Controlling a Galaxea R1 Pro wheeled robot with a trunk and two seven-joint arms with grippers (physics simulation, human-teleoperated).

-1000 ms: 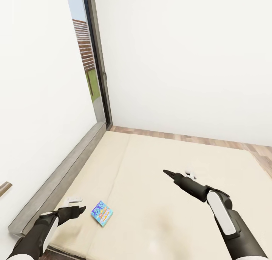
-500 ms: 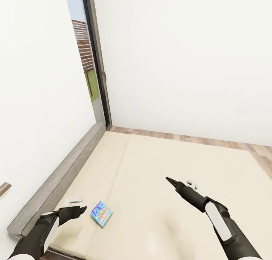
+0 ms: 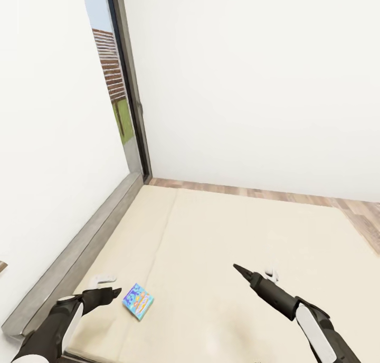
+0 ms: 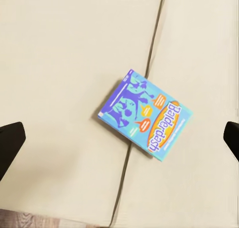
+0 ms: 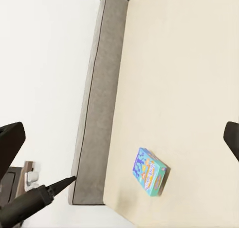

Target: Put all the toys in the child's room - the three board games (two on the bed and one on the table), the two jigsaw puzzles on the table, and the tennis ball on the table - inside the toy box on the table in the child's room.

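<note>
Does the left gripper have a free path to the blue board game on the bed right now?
Probably yes. The left gripper is open beside the board game, which lies flat on the bed across the mattress seam, with nothing between them or on top of it.

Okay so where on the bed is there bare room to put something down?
Most of the mattress is bare: the wide stretch from the Balderdash board game out to the wood floor. It is tighter near the headboard, where the game lies beside the left gripper.
</note>
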